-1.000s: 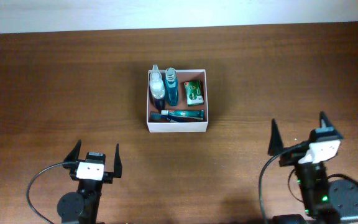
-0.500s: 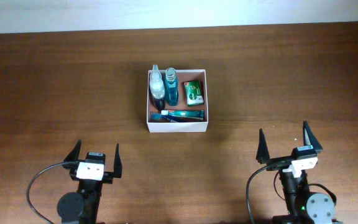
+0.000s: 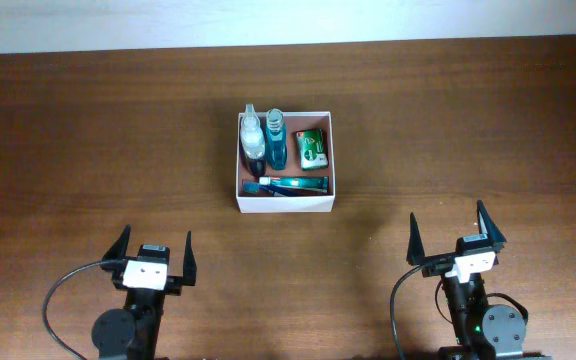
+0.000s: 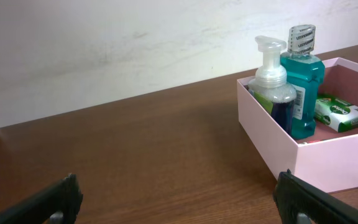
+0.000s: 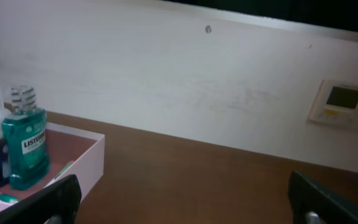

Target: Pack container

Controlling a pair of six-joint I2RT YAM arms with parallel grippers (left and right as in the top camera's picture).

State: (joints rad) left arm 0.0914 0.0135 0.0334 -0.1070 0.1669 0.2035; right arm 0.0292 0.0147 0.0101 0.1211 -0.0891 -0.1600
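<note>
Right gripper [image 3: 450, 236] has come down nearly straight and now sits at the near edge, roughly mirroring the left gripper [image 3: 156, 240], which hasn't budged. Both pincers are spread wide, nothing between the fingers.

Square shallow white-walled container [image 3: 286, 204] with a pinkish inside sits mid-table on the dark brown wooden table [image 3: 88, 150], well apart from both arms and a bit closer to the far edge.

It's loaded. A clear pump bottle with dark blue liquid [image 3: 253, 140] and a teal mouthwash bottle [image 3: 276, 146] stand side by side at the back left, and a green wrapped soap bar [image 3: 312, 148] lies at the back right. A teal toothpaste tube [image 3: 294, 184] lies flat along the front wall.

Left wrist view shows both bottles upright. Right wrist view catches the container's corner at lower left, plus a white wall-mounted control panel [image 5: 344, 99] on the pale wall.
</note>
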